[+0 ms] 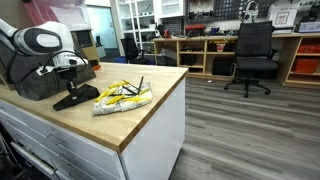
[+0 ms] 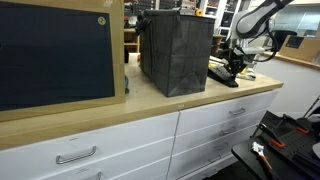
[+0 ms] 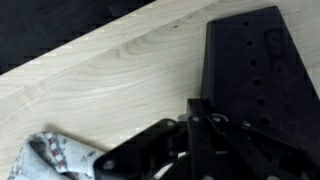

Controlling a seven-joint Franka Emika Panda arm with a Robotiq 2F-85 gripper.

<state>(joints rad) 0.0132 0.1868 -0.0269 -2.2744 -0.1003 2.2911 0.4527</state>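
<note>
**Low over a black plate on a wood counter**

At 9 o'clock in an exterior view: gripper (image 1: 68,70) hanging low over counter (image 1: 150,85), right above plate (image 1: 75,98). Clenched; in wrist view, fingers lost in dark blur at 6 o'clock. Cannot tell whether touching plate. Plate flat on counter, black, dotted with rows of small holes, filling 2 o'clock of wrist view. Faint raised mark near its 1 o'clock corner, too blurred to read. Just beside plate, toward 3 o'clock in the exterior view, crumpled yellow-and-white cloth (image 1: 122,97); same cloth at 8 o'clock in wrist view. Near gripper on counter, tall black bag (image 2: 175,52). Below counter, white drawers (image 2: 215,120). Far off at 2 o'clock, black chair (image 1: 252,50).
</note>
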